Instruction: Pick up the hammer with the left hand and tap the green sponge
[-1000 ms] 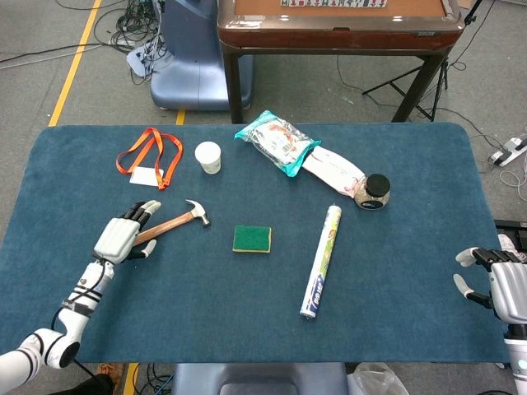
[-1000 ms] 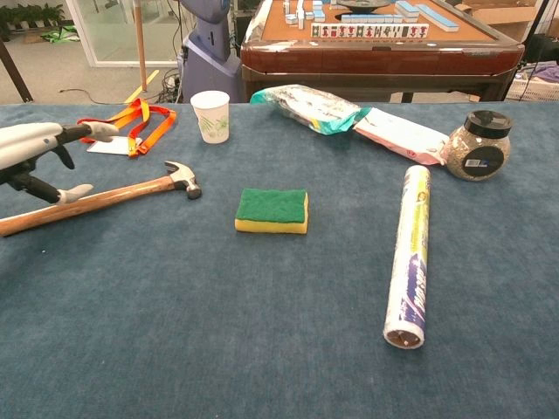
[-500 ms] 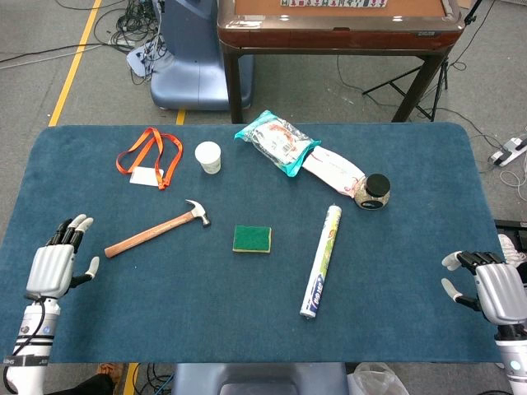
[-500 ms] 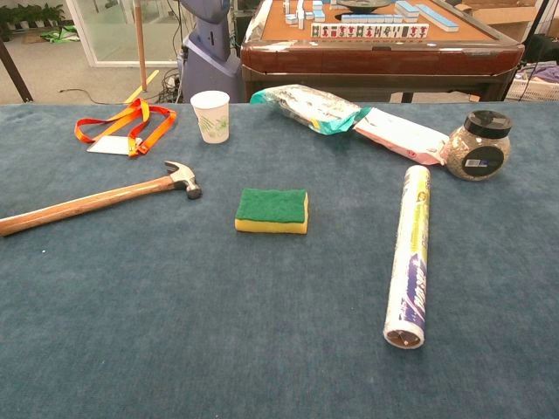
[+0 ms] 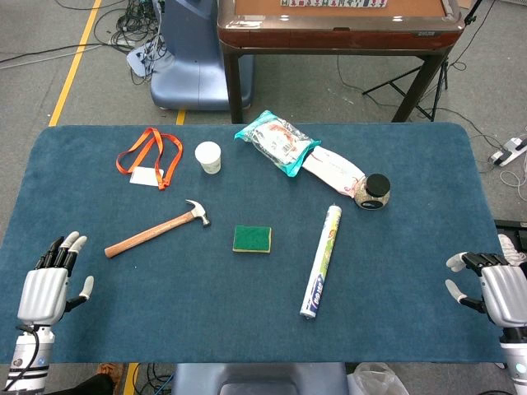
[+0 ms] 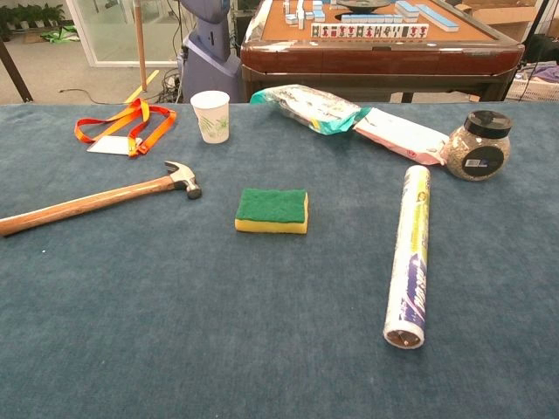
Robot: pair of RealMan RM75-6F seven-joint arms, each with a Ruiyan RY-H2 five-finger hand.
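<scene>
Wooden-handled steel claw hammer (image 5: 156,226) lies flat just left of the green-topped yellow sponge (image 5: 252,239), handle end pointing down-left toward the left hand (image 5: 48,285). That hand is empty, fingers spread; right hand (image 5: 500,290) far off.

The desk (image 6: 131,349) was covered in matt, napped blue cloth. The hammer (image 6: 105,197) showed a smooth wooden handle and a dull metal head. The sponge (image 6: 272,211) was rough green scourer over yellow foam. The cup (image 6: 210,115) looked like paper, the roll (image 6: 409,253) glossy, the bags (image 6: 314,108) shiny plastic. The lanyard (image 6: 122,124) was woven orange ribbon.
</scene>
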